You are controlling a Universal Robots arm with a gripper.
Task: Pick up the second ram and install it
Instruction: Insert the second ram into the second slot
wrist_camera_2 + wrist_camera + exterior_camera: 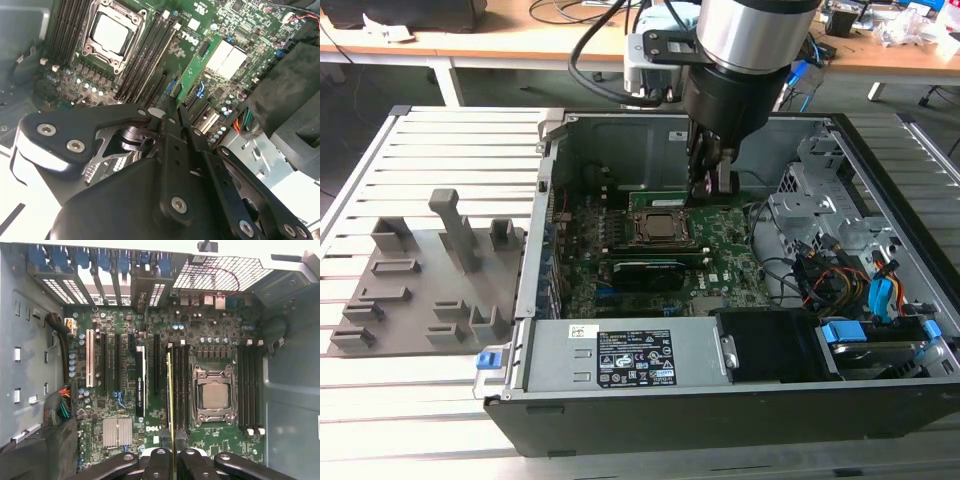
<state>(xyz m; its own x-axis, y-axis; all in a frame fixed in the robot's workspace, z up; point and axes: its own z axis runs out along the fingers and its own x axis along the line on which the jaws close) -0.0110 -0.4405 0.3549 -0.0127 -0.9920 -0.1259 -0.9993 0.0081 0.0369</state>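
The second ram (170,390) shows edge-on in the first wrist view as a thin yellow-green line running from between the fingertips out over the black memory slots (179,385) just beside the CPU socket (214,394); in the second wrist view the same stick (192,70) stands on its long edge, slanting away from the jaws above the board. The gripper (172,456) has its jaws closed on one end of the stick, holding it by the flat faces. I judge it light and stiff but thin as a card, easy to crack if twisted, with bare contacts along the lower edge, so the faces near the top edge are the safe place to pinch, and any push should go straight down. Whether it has seated in a slot I cannot tell. In the exterior view the arm reaches down into the open computer case (880,400), over the motherboard (725,270), and the case rests on a slatted tabletop (410,380) beside a grey parts fixture (420,290).
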